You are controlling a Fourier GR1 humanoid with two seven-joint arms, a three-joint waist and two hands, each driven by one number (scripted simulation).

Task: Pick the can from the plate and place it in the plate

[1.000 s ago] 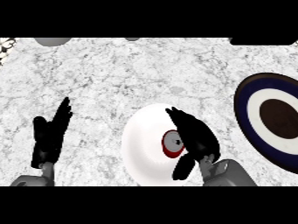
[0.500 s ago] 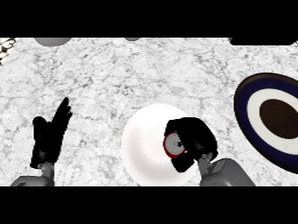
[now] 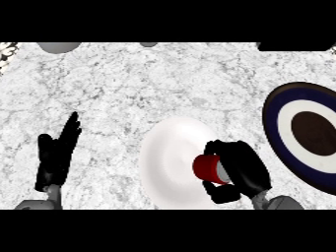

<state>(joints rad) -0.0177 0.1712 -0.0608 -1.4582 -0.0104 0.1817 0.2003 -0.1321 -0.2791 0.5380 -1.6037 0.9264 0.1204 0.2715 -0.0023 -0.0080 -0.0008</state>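
The right hand (image 3: 237, 170) has its fingers and thumb curled round the red can (image 3: 210, 169), which lies on its side over the right part of the white plate (image 3: 169, 162), its grey end facing right into the palm and its long axis running roughly left to right. The navy-and-white ringed plate (image 3: 317, 135) sits on the marble desk (image 3: 141, 88) to the right of that hand and slightly farther from the robot, apart from the white plate, so the carry likely goes rightward with this nearer hand. The left hand (image 3: 54, 157) rests open at the lower left, fingers straight.
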